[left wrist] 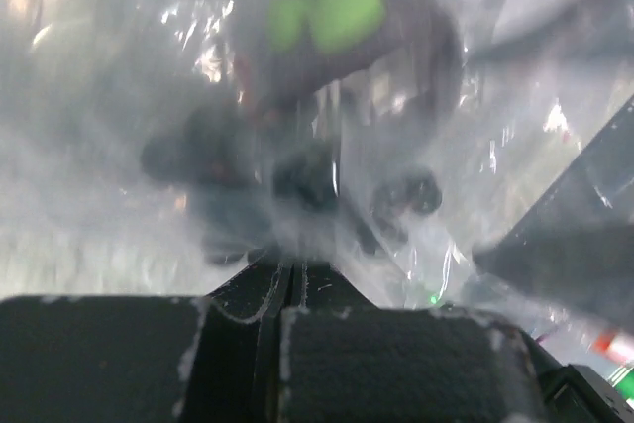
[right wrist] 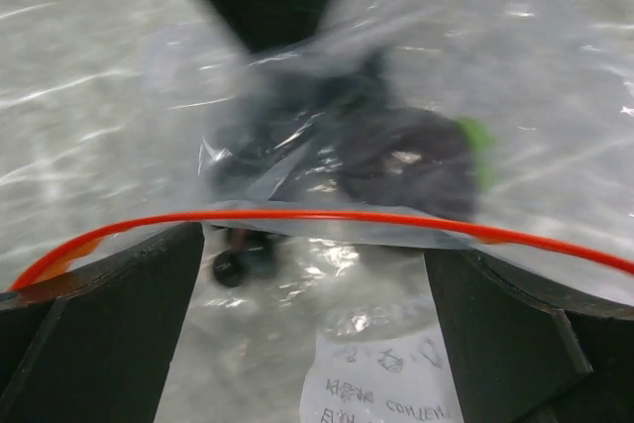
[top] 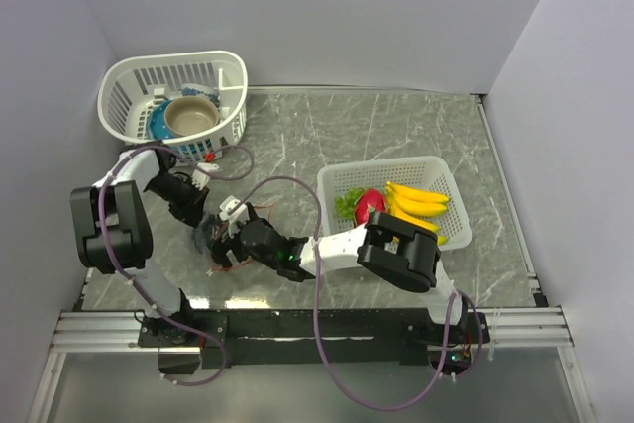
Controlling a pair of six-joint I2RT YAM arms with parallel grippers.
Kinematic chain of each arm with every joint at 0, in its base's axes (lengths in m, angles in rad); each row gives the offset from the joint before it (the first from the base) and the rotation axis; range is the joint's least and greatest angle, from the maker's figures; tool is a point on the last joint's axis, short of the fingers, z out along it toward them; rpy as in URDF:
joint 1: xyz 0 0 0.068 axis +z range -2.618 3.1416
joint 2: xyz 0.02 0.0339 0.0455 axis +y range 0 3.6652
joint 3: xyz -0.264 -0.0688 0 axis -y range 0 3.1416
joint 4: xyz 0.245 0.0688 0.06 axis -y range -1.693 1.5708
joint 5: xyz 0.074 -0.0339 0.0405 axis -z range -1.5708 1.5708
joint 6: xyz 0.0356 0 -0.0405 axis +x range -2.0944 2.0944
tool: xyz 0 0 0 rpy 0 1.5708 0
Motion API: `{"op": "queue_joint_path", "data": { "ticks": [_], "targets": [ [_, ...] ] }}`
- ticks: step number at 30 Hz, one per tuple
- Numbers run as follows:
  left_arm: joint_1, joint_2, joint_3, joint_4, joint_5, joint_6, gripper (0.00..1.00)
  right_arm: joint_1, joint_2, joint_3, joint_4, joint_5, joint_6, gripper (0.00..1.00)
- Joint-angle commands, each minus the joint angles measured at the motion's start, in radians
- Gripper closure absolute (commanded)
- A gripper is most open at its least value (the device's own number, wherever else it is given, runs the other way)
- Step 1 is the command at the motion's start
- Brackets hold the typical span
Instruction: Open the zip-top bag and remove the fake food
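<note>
The clear zip-top bag (top: 212, 243) lies at the table's front left between my two grippers. My left gripper (top: 201, 221) is shut on the bag's plastic; in the left wrist view (left wrist: 287, 269) its pads press together on the film. Through the bag (left wrist: 119, 96) I see a dark purple toy food with a green top (left wrist: 337, 2) and a dark round cluster (left wrist: 297, 175). My right gripper (top: 232, 235) is open. In the right wrist view (right wrist: 317, 279) the orange-red zip strip (right wrist: 327, 215) runs across between its spread fingers (right wrist: 99, 334), with the dark food (right wrist: 406, 160) beyond.
A white mesh basket (top: 436, 167) at the right holds a yellow banana bunch (top: 416, 203), a pink-red dragon fruit (top: 369, 205) and a green piece (top: 346, 203). Another white basket (top: 233, 71) at the back left holds a tan bowl (top: 191, 116) and a blue item (top: 157, 121). Grey walls enclose the table.
</note>
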Motion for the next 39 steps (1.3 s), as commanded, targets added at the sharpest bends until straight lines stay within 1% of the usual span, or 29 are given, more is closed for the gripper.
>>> {"op": "queue_joint_path", "data": {
  "ticks": [1,4,6,11,13,15,16,21,27,33,39],
  "targets": [
    [-0.098,0.044,0.032,0.074,0.042,-0.06,0.99,0.039,0.011,0.0,0.067,-0.048,0.031,0.0],
    [-0.15,0.066,0.035,0.107,0.028,-0.083,0.98,0.039,0.016,-0.02,0.075,-0.011,0.03,0.0],
    [-0.17,0.081,0.037,0.114,0.018,-0.088,0.98,0.038,0.009,-0.044,0.072,0.059,0.008,0.0],
    [-0.172,0.107,0.024,0.136,-0.015,-0.073,0.97,0.018,-0.018,-0.117,0.107,0.228,-0.015,0.0],
    [-0.173,0.116,0.018,0.146,-0.028,-0.068,0.97,0.005,-0.011,-0.13,0.104,0.245,-0.01,0.0],
    [-0.172,0.127,0.015,0.154,-0.042,-0.067,0.96,-0.021,-0.01,-0.149,0.11,0.23,0.004,0.0],
    [-0.193,0.129,0.014,0.159,-0.048,-0.067,0.96,-0.03,-0.013,-0.153,0.115,0.222,0.023,0.0],
    [-0.229,0.144,-0.012,0.179,-0.094,-0.051,0.96,-0.076,-0.024,-0.169,0.172,0.191,0.04,0.0],
    [-0.253,0.162,-0.023,0.185,-0.114,-0.047,0.97,-0.082,0.033,-0.056,0.172,0.124,0.016,0.0],
    [-0.256,0.182,-0.025,0.193,-0.117,-0.044,0.98,-0.079,0.087,0.03,0.152,0.065,0.045,0.0],
    [-0.256,0.184,-0.032,0.186,-0.098,-0.03,0.98,-0.079,0.13,0.041,0.129,0.072,0.048,0.0]
  ]
}}
